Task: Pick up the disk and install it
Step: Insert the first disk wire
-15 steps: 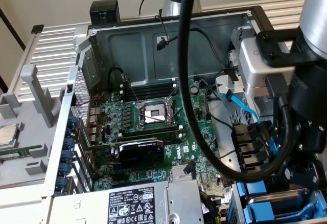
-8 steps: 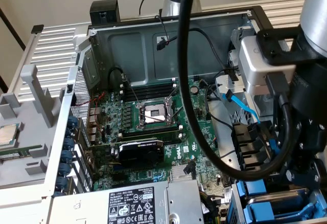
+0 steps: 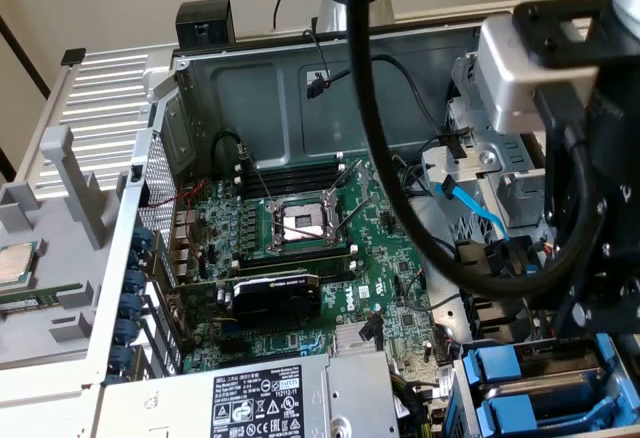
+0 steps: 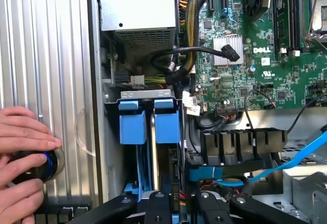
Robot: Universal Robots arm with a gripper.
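The large open grey metal computer case lies on its side, its green motherboard exposed, with the grey power-supply box bearing a black-and-white label at the near edge. The black robot arm hangs over the drive bay at the exterior view's right.

The disk, a silver-grey metal hard drive in bright blue plastic carrier rails, stands on edge in the metal drive cage, its blue tabs uppermost. It appears already seated in its slot, beside the black cable bundle and the light blue data cable.

The end effector sits just above the blue carrier. Its black fingers stand a little apart and hold nothing, though whether they touch the rails I cannot tell. The work looks to be at the seating or letting-go stage of installation.

A person's hand rests on a round black knob at the ribbed case panel.
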